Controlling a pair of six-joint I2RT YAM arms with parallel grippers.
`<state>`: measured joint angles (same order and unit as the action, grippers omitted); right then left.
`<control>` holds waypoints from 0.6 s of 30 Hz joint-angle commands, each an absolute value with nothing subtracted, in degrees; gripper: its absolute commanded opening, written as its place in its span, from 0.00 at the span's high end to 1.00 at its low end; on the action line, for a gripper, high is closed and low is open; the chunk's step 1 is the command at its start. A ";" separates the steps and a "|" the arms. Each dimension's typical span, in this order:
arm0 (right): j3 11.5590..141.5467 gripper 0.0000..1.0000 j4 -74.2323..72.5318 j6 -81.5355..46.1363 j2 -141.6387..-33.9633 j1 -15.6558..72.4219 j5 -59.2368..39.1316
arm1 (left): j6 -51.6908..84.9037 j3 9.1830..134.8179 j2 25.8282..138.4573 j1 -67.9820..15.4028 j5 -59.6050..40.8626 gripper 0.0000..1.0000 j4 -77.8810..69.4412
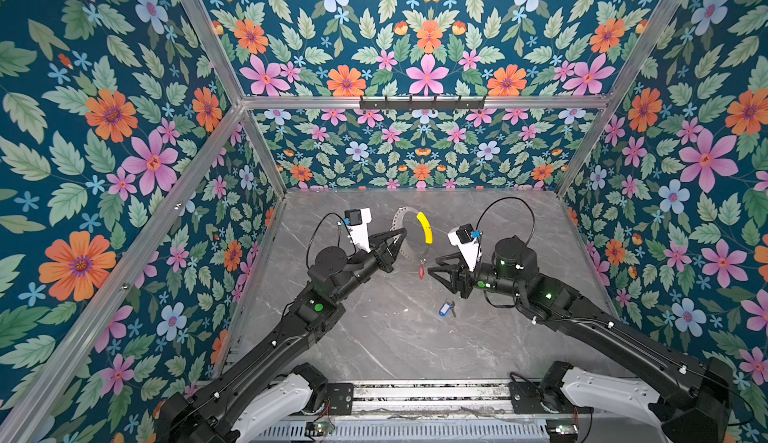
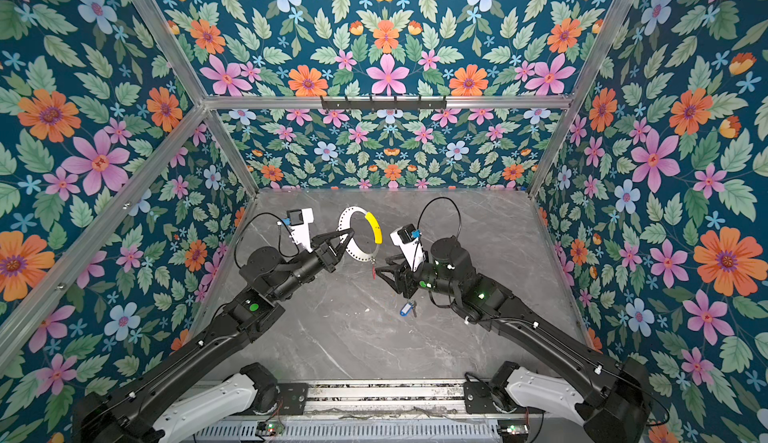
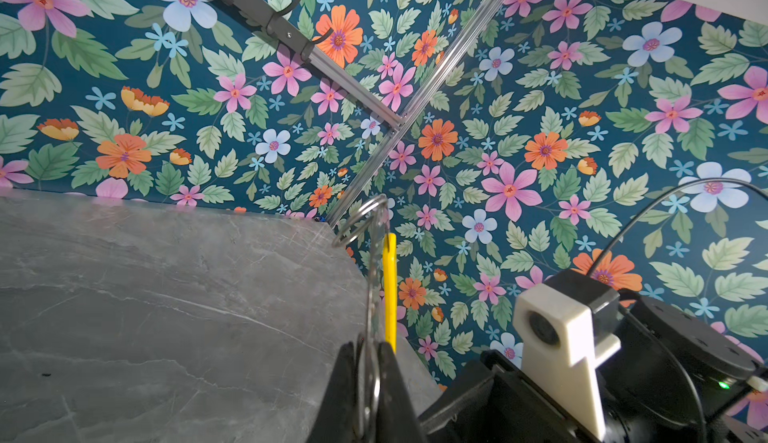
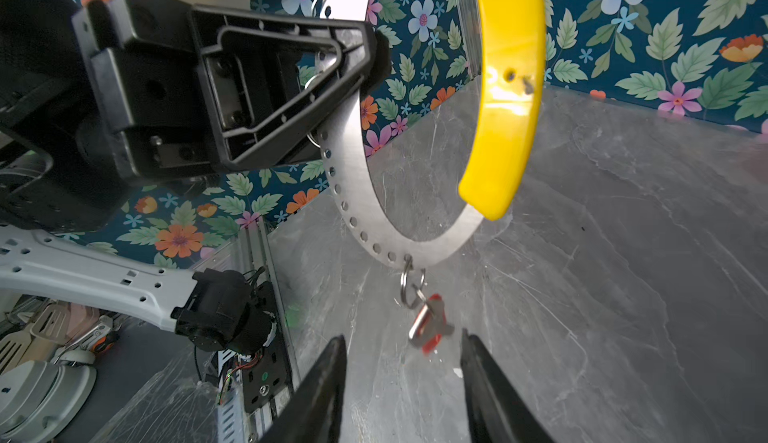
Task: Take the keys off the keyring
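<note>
Keyring, stiff flat silver hoop with yellow sleeve (image 4: 347, 175): your left hand (image 1: 401, 234) clenched on it. Light silver red-tagged key (image 4: 424, 320) dangles, likely swings; your right hand (image 4: 402, 336) released. Pinch tag.

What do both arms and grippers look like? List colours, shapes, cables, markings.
The left arm and right arm are matte black with white base links and green lights. The left gripper and right gripper have black triangular open-framed fingers. White camera mounts carry looping black cables.
</note>
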<state>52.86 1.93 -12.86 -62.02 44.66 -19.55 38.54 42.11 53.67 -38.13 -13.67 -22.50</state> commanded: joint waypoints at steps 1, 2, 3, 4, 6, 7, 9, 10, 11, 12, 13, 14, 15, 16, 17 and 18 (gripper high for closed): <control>54.11 0.54 -0.41 -11.82 -63.33 44.98 -20.55 | 38.15 42.01 53.56 -38.14 -13.60 1.00 -24.31; 54.38 0.55 -0.41 -11.75 -63.81 45.08 -20.57 | 38.06 41.86 53.51 -38.08 -13.50 1.00 -24.30; 54.69 0.56 -0.36 -11.65 -64.21 45.09 -20.48 | 38.06 41.76 53.44 -38.14 -13.45 1.00 -24.34; 54.75 0.57 -0.45 -11.78 -64.50 45.17 -20.31 | 38.06 41.62 53.28 -38.14 -13.45 1.00 -24.43; 55.10 0.60 -0.41 -11.61 -65.16 45.22 -20.04 | 37.96 41.53 53.13 -38.14 -13.44 1.00 -24.50; 55.28 0.62 -0.28 -11.44 -65.51 45.26 -19.84 | 38.06 41.55 53.09 -38.14 -13.50 1.00 -24.46; 55.44 0.64 -0.26 -11.33 -66.05 45.23 -19.73 | 38.06 41.49 53.02 -38.06 -13.71 1.00 -24.53; 55.61 0.66 -0.14 -11.26 -66.30 45.26 -19.84 | 37.99 41.51 52.99 -38.09 -13.73 1.00 -24.60; 55.72 0.67 -0.10 -11.17 -66.44 45.27 -19.94 | 37.94 41.54 53.00 -38.14 -13.82 1.00 -24.61; 55.78 0.67 -0.14 -11.13 -66.73 45.39 -19.95 | 37.97 41.49 53.00 -38.14 -13.93 1.00 -24.61; 55.89 0.67 -0.09 -11.08 -66.95 45.36 -19.95 | 37.97 41.54 53.00 -38.14 -13.97 1.00 -24.61; 55.93 0.68 -0.23 -10.99 -67.06 45.35 -19.95 | 37.97 41.55 53.06 -38.07 -14.14 1.00 -24.74; 56.03 0.71 -0.28 -10.85 -67.21 45.36 -19.87 | 37.97 41.53 53.06 -38.11 -14.30 1.00 -24.78; 56.11 0.74 -0.26 -10.79 -67.32 45.35 -19.86 | 38.05 41.44 53.01 -38.14 -14.31 1.00 -24.79; 56.20 0.75 -0.26 -10.72 -67.39 45.35 -19.95 | 38.01 41.34 53.00 -38.13 -14.26 1.00 -24.79; 56.30 0.77 -0.01 -10.64 -67.50 45.42 -19.97 | 38.06 41.32 52.87 -38.14 -14.24 1.00 -24.79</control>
